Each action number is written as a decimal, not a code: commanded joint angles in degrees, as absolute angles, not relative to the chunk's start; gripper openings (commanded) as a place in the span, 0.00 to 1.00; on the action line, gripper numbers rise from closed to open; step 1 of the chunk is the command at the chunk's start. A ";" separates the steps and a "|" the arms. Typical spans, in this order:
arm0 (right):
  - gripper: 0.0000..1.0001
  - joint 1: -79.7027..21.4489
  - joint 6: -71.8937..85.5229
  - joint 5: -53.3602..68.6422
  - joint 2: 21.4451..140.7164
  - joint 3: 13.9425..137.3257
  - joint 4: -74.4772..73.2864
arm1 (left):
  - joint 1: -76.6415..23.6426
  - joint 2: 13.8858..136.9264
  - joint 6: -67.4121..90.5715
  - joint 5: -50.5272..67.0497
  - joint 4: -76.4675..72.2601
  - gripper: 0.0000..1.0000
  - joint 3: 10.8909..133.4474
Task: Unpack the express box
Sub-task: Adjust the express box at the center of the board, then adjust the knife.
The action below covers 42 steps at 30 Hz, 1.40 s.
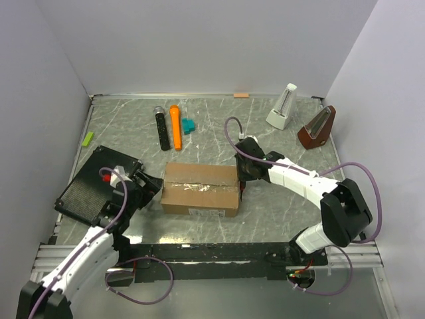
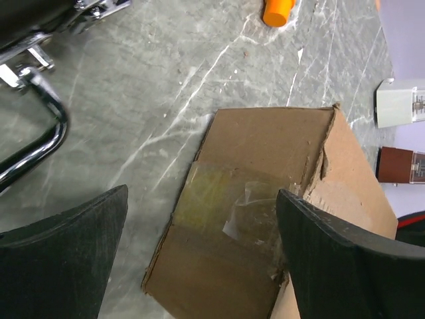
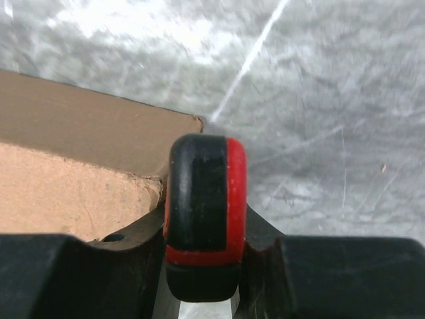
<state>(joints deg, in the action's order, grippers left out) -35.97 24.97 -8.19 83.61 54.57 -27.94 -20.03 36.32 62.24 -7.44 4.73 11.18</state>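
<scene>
**Seam not yet cut, cutter waiting at the box's right end**

I read this as the opening step. The brown corrugated cardboard express box (image 1: 201,199) lies in the middle of the grey marbled table (image 1: 265,219), its long side running left to right. Its flaps are down, and the clear tape strip (image 1: 199,187) along the top seam looks whole from above. Nothing has come out of it.

My right gripper (image 1: 243,174) sits at the box's right end, clamped on a red-and-black handled tool (image 3: 204,206) that I take for a cutter. In the right wrist view the tool stands just beside the box's top corner. I cannot tell whether it touches the cardboard.

My left gripper (image 2: 199,266) hangs over the box's left end, fingers (image 2: 63,259) spread wide and holding nothing, with the taped end face showing between them. A flat black ribbed case (image 1: 93,186) lies just to the left of that arm.

As I judge it, the next move calls for two things:

- **Brace the box.** It looks light and the table is smooth, so the left claw should close on or press against the left end first.
- **Cut the seam.** I would set the tool's tip on the tape at the right end and draw it leftward along the seam, keeping it shallow to spare whatever is inside.

If the tip catches cardboard rather than tape, the box is likely to drag along with it.
</scene>
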 commanded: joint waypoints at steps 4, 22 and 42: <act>0.00 -36.39 21.63 -17.12 74.90 60.11 -27.67 | -21.18 26.99 61.18 -13.35 14.15 0.97 18.71; 0.00 -28.39 26.18 31.52 46.41 46.51 -0.38 | -21.01 57.55 64.67 36.97 -51.97 0.97 25.93; 0.00 -28.39 33.66 42.28 43.07 37.27 18.54 | -37.26 72.15 51.68 50.36 -49.57 0.97 36.82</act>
